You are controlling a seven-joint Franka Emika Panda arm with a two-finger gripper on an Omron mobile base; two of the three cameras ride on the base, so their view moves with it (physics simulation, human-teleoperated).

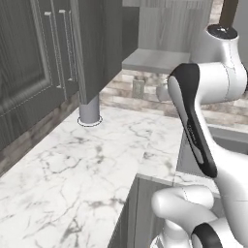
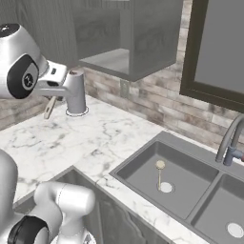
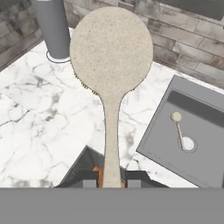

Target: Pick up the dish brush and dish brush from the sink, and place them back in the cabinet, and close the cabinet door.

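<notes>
1. Here the claw point(image 3: 111, 179) is pinched on the handle of one brush point(image 3: 111, 57), whose stick runs straight out from between the two dark tips to a round cream head far ahead of them.
2. In the right base view that held brush point(image 2: 49, 107) hangs in the air above the marble table point(image 2: 102, 138), its handle slanting down just beside the arm's grey wrist.
3. Ahead of the claw and off to one side, the second brush point(image 3: 177, 127) lies in the sink point(image 3: 205, 135), its head away from the white drain disc point(image 3: 188, 143) and its handle reaching to the disc.
4. From the right base camera that second brush point(image 2: 159, 173) rests in the left basin of the dark sink point(image 2: 143, 164), well apart from the claw, with the curved tap point(image 2: 230, 138) behind the divider between the basins.
5. Above and beyond the claw the wall cabinet point(image 2: 157, 38) stands open, its flat grey shelf point(image 2: 110, 61) bare at the front.
6. A grey cylinder point(image 3: 52, 28) stands on the table point(image 3: 39, 122) close to the held brush's head, against the brick wall point(image 3: 192, 43).
7. Dark tall cabinets with bar handles point(image 1: 58, 48) stand off to the left.
</notes>
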